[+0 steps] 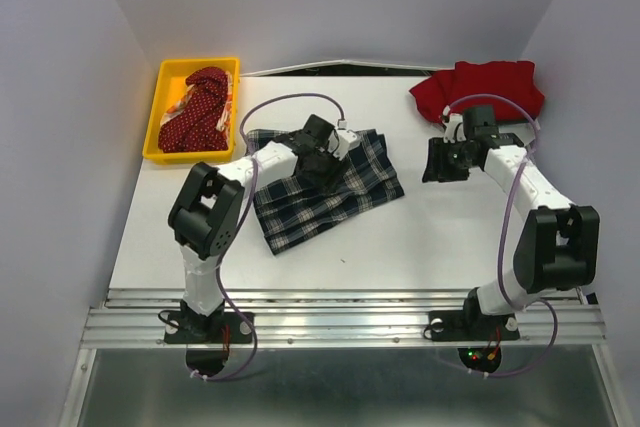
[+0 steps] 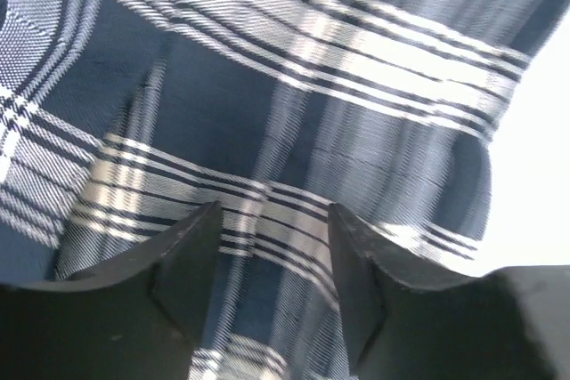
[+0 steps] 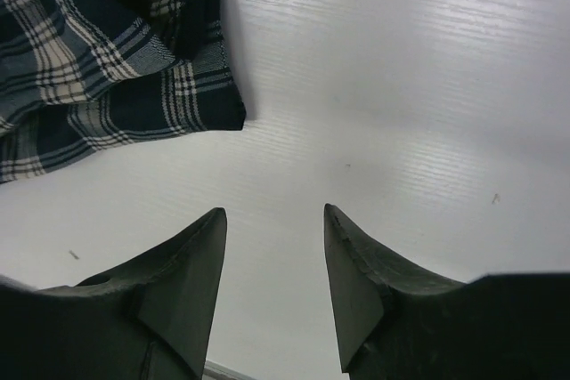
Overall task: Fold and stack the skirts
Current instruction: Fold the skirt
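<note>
The navy, green and white plaid skirt point(image 1: 345, 197) lies spread on the middle of the white table point(image 1: 430, 237), somewhat rumpled, its long edges running at a slant and its near corner pointing toward the left arm's base. The left gripper point(image 1: 328, 159) sits directly over the skirt's far half. In the left wrist view its dark fingers point(image 2: 183, 255) stand partly apart, with plaid cloth point(image 2: 356, 60) filling the frame behind and between them. No fold is seen pinched between the tips point(image 2: 273, 211). The right gripper point(image 1: 437, 162) is well off to the right of the skirt, low over bare tabletop and facing left. The right wrist view shows its jaws likewise partly apart and holding nothing point(image 3: 274, 211), with only white table point(image 3: 401, 86) beneath them and the skirt's corner point(image 3: 89, 60) at the upper left, clear of the fingers. At the far right of the table, just beyond the right gripper, the plain red skirt point(image 1: 480, 87) lies folded in a flat bundle. At the far left stands a yellow bin point(image 1: 152, 127) holding the dark red skirt with tiny white dots point(image 1: 200, 117), bunched up. A sliver of cream cloth with orange marks point(image 1: 180, 102) shows beside it along the bin's left inner side.
</note>
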